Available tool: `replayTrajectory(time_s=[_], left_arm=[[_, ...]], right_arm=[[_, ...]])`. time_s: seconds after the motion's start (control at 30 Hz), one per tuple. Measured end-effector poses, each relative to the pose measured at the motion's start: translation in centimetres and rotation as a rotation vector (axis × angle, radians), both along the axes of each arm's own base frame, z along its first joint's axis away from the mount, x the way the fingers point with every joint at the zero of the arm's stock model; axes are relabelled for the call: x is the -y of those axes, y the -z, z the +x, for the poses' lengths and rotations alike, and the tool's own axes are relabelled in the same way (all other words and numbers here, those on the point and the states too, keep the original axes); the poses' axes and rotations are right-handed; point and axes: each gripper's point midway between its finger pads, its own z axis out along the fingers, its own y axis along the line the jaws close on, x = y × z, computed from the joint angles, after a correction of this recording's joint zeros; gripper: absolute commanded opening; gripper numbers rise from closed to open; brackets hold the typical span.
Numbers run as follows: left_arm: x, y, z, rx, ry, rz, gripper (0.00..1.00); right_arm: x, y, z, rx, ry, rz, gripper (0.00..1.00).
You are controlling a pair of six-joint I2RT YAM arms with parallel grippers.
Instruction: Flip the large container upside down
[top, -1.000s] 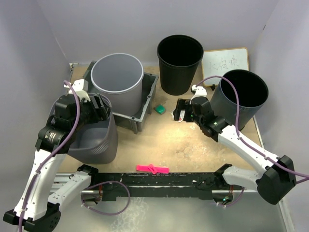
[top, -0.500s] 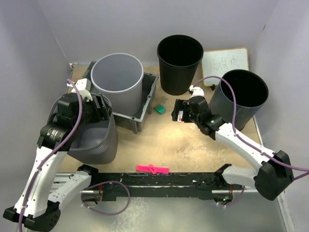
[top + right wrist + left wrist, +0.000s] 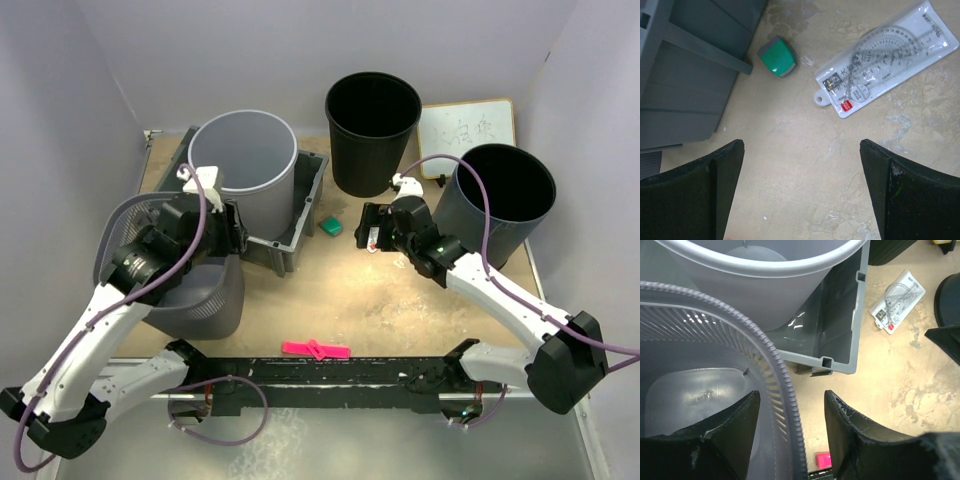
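left gripper (image 3: 790, 435): fingers astride the rim of the large container (image 3: 190, 290), not yet closed, container upright at the near left. step: securing the rim; next, clamp, lift, tip over. obstacles: grey tub (image 3: 290, 225) holding a grey bucket (image 3: 245, 160), just beside. right gripper (image 3: 800, 190): wide open, empty, over ruler packet (image 3: 885, 65) and green eraser (image 3: 777, 57).

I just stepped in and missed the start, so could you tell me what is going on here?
The left gripper has its jaws straddling the ribbed rim of the grey slatted basket at the table's near left, closing to grip it; the jaws have not closed on the rim. The basket is upright, not yet turned over. The right gripper hangs open over the bare tabletop near a packaged protractor set and a small green object.
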Motion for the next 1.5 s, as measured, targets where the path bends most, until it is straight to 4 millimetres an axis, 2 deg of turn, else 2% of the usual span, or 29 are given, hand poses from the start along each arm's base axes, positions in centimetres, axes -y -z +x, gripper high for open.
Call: replayTrajectory(time_s=[0.2,0.37,0.57,0.73,0.83,1.0,1.1,1.23,1.37,1.43,1.5], left_arm=[[0.9,1.1,0.3,-0.006,-0.027,0.083,0.46],[-0.4,0.8,0.6,0.000,-0.110,0.158,0.30],[-1.4,0.4,0.8,-0.008,-0.161,0.214,0.01],[-2.3,-0.4,0.1,-0.018,-0.168,0.242,0.00],[-2.9,-2.6,-0.8,-0.014,-0.153,0.236,0.00],[-2.1,-9.1,-2.7,0.058,-0.058,0.091,0.00],[-1.4,-10.6,-4.0,0.063,0.020,0.037,0.00],[-0.2,-9.8,-5.3,0.020,0.119,0.020,0.00],[1.9,-7.3,-5.9,-0.047,0.210,-0.020,0.00],[3.3,-6.2,-5.7,-0.067,0.240,-0.051,0.00],[5.0,-6.0,-4.7,-0.044,0.261,-0.100,0.00]], right_arm=[[-0.3,-1.1,0.4,0.022,0.001,0.014,1.00],[-0.2,-0.9,0.3,0.015,0.002,0.009,1.00],[-0.1,-0.8,0.2,0.011,0.002,0.005,1.00],[-0.1,-0.8,0.2,0.010,0.002,0.005,1.00],[-0.1,-0.8,0.2,0.009,0.002,0.004,1.00],[-0.1,-0.8,0.2,0.008,0.001,0.003,1.00],[-0.1,-0.7,0.2,0.007,0.001,0.002,1.00],[-0.1,-0.5,0.2,0.002,0.001,0.000,1.00],[-0.2,-0.3,0.2,-0.004,-0.002,-0.002,1.00],[-0.3,-0.3,0.2,-0.005,-0.007,0.002,1.00],[-0.5,-0.2,0.0,-0.012,-0.018,0.008,1.00]])
